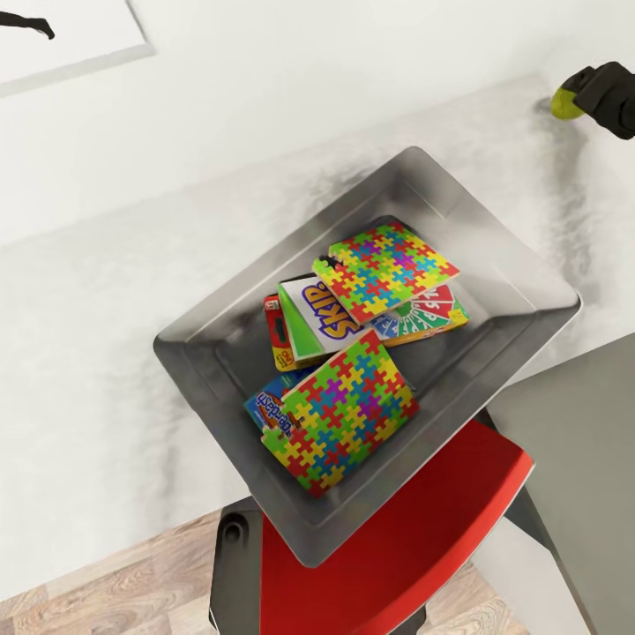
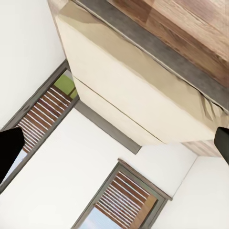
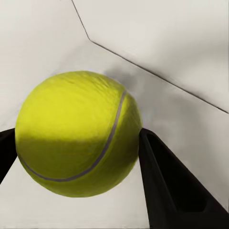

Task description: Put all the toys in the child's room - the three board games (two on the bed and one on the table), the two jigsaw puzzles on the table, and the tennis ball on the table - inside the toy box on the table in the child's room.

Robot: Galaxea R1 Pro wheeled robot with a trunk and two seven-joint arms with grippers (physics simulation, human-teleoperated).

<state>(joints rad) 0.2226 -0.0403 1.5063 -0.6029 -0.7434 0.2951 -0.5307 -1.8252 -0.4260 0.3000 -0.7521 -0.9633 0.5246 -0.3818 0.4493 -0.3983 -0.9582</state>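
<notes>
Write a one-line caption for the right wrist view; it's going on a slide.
Right gripper closed on the tennis ball above the light table.

sitting on the table (image 1: 97, 291) near its front edge: the toy box (image 1: 494, 265), holding two jigsaw puzzles, one (image 1: 386, 268) toward the back wall and one (image 1: 339, 412) nearer the front, both lying over the board games (image 1: 319, 319). being held between the right gripper (image 3: 78, 148) fingers, above the table, well right of and behind the box: the tennis ball (image 3: 78, 133).
</notes>
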